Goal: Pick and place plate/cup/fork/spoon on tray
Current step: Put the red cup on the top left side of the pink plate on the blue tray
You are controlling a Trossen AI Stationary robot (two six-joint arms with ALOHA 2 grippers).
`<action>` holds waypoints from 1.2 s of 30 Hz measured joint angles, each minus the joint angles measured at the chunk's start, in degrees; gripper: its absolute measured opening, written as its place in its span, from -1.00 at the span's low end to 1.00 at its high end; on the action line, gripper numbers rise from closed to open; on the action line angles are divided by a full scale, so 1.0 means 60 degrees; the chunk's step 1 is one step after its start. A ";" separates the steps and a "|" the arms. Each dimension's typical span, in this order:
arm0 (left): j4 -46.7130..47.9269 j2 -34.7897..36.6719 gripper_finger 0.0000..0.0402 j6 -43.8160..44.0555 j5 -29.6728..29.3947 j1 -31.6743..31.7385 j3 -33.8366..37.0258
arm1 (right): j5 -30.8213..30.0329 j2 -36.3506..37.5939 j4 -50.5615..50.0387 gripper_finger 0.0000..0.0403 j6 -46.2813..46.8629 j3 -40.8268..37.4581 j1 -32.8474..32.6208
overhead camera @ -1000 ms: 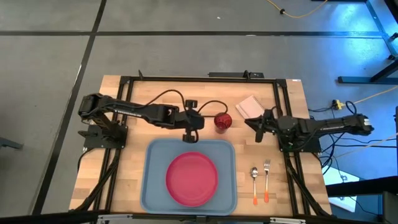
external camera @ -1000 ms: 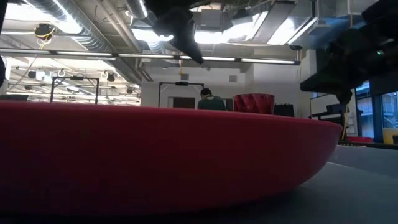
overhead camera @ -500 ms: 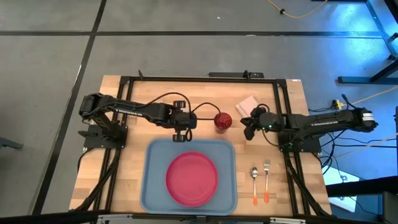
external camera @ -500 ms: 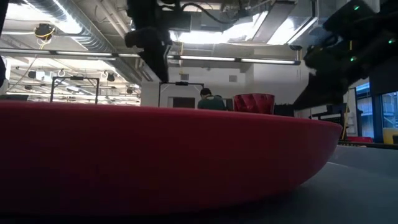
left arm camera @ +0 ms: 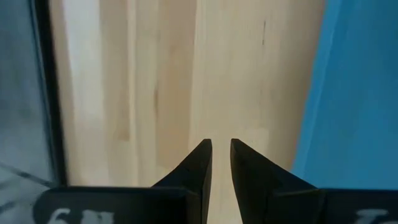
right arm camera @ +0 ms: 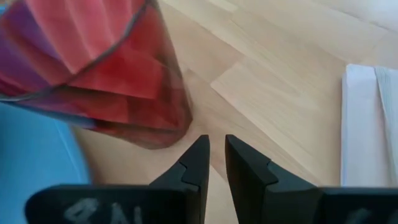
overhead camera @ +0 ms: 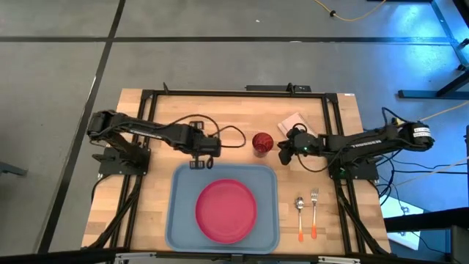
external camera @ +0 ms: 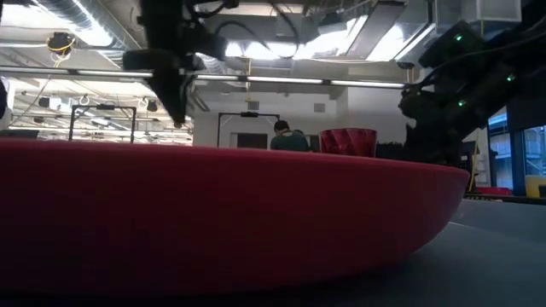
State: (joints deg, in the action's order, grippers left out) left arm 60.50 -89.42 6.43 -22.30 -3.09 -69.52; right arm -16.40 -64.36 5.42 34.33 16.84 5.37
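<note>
The pink-red plate (overhead camera: 226, 210) lies flat in the light blue tray (overhead camera: 176, 220). The maroon cup (overhead camera: 262, 141) stands upright on the wood beyond the tray's far right corner and shows large in the right wrist view (right arm camera: 93, 68). The spoon (overhead camera: 300, 216) and the fork (overhead camera: 314, 213) lie side by side on the wood to the right of the tray. My right gripper (overhead camera: 282, 154) is slightly open and empty, just right of the cup's base. My left gripper (overhead camera: 198, 163) is slightly open and empty, over the wood at the tray's far edge (left arm camera: 354, 93).
A white folded napkin (overhead camera: 293, 122) lies on the wood beyond my right gripper, near the table's far edge. A black frame runs around the table top. Bare wood lies left of the tray and between the tray and the far edge.
My left gripper has gone toward the table's left edge along the tray's far rim. My right gripper has gone toward the table's left, up to the cup. The cup, plate, fork and spoon have stayed where they were.
</note>
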 joint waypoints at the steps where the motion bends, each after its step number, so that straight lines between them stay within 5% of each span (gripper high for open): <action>1: -0.0001 0.0244 -0.75 0.0243 0.0048 0.0010 0.0293 | 0.0011 -0.0075 0.0079 -0.72 0.0000 0.0000 0.0017; 15: -0.1910 0.3728 -0.75 0.1790 -0.0641 -0.0467 0.3174 | 0.0524 -0.2069 -0.0076 -0.72 -0.0412 0.1826 0.0024; 28: -0.2144 0.3838 -0.75 0.2784 -0.0661 -0.1135 0.3473 | 0.1105 -0.4332 -0.0107 -0.72 -0.1919 0.4325 0.0019; 36: -0.2192 0.3835 -0.75 0.3350 -0.0672 -0.1777 0.3473 | 0.0894 -0.4491 -0.1383 -0.72 -0.1758 0.4543 0.0024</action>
State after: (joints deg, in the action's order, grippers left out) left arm 47.35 -66.41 26.52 -26.33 -13.75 -48.69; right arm -11.03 -91.31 -2.87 23.78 44.10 5.52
